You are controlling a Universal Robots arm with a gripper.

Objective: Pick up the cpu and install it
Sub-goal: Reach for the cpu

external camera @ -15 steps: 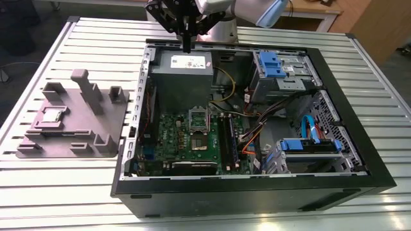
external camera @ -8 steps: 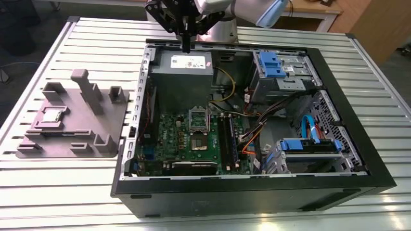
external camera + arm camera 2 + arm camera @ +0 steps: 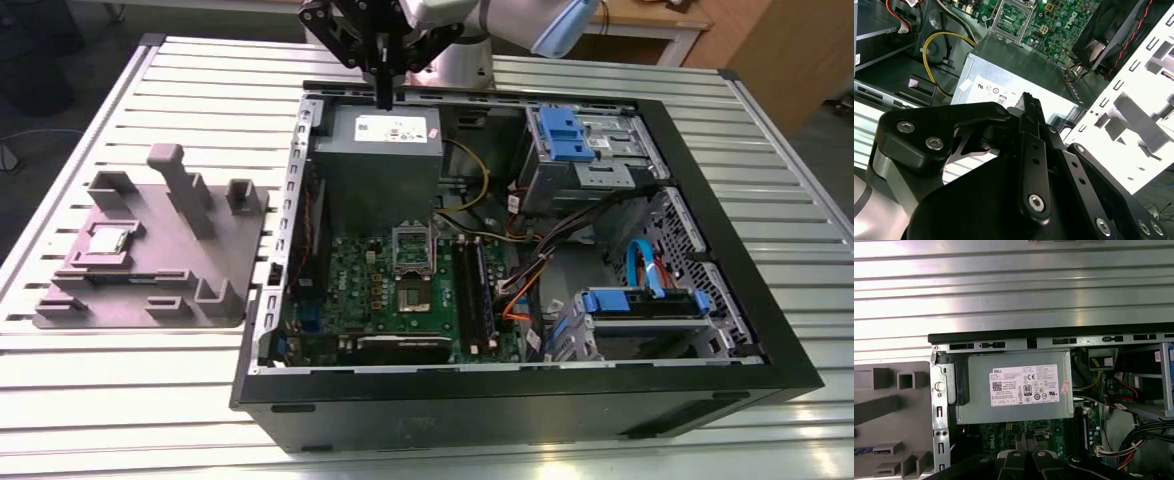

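Because the slatted metal tabletop carries two holders side by side, the step in hand, as I judge it, is a reach from one across to the other. The open computer case is the larger. Inside it lie a grey power supply at the rear, a green motherboard in front of it, drive cages with blue latches toward the exterior view's right, and loose cables. The motherboard's socket looks open and bare, and its frame appears lifted.

Just beside the case, on the exterior view's left, sits a grey fixture tray with moulded pockets and posts. The cpu lies flat in one pocket, untouched. The gripper hangs above the power supply, well apart from the cpu, its fingers together with nothing between them.

A good pick would likely need the fingers spread before descent, a square approach from straight above, contact on the chip's edges only, and clearance from the tall post near the pocket.
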